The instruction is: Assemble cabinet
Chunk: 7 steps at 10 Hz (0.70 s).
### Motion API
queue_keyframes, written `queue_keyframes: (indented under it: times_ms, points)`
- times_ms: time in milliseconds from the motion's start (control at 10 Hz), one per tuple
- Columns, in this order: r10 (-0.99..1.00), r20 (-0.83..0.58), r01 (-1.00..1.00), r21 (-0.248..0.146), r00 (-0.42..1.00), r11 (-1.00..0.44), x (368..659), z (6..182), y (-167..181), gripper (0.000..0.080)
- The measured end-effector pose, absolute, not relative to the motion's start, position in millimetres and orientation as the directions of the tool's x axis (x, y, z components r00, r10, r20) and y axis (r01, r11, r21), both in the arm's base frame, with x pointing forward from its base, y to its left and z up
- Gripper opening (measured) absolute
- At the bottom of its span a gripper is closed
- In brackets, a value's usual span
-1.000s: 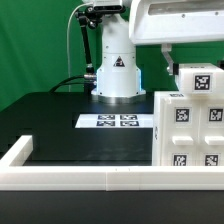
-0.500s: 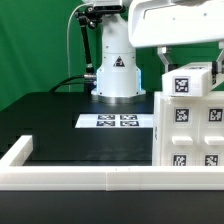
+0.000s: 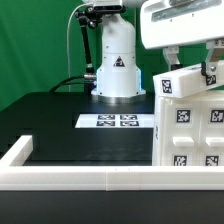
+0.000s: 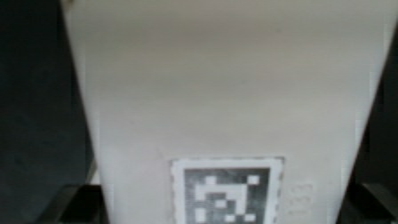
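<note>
My gripper [image 3: 192, 64] is at the exterior view's upper right, shut on a small white cabinet block [image 3: 186, 83] with a square marker tag. The block hangs turned partly sideways, just above the top of the large white cabinet body [image 3: 190, 135], which stands at the right and shows several tags on its front. I cannot tell whether block and body touch. In the wrist view the block [image 4: 214, 90] fills most of the picture, its tag low down, and my gripper [image 4: 221, 214] clamps its sides.
The marker board [image 3: 117, 121] lies flat on the black table before the white robot base [image 3: 117, 70]. A long low white border frame [image 3: 80, 178] runs along the front edge and up the exterior view's left side.
The gripper and block have shifted toward the exterior view's left over the cabinet body, and the block has now turned sideways, its long side coming into view.
</note>
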<state>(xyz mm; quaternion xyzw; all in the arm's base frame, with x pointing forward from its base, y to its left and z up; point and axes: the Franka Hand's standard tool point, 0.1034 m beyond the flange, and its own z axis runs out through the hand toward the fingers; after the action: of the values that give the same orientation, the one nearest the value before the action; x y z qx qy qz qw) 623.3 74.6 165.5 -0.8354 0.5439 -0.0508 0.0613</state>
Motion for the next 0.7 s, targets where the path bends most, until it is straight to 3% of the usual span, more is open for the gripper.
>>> queue_keyframes:
  times_ms: [200,700]
  points:
    - [-0.976,-0.014,-0.968,-0.128,0.217,-0.214,622.2,167.2,77.9,0.056]
    - [-0.994,-0.065,-0.989,-0.117,-0.082,0.089,624.1,167.3,78.9,0.056]
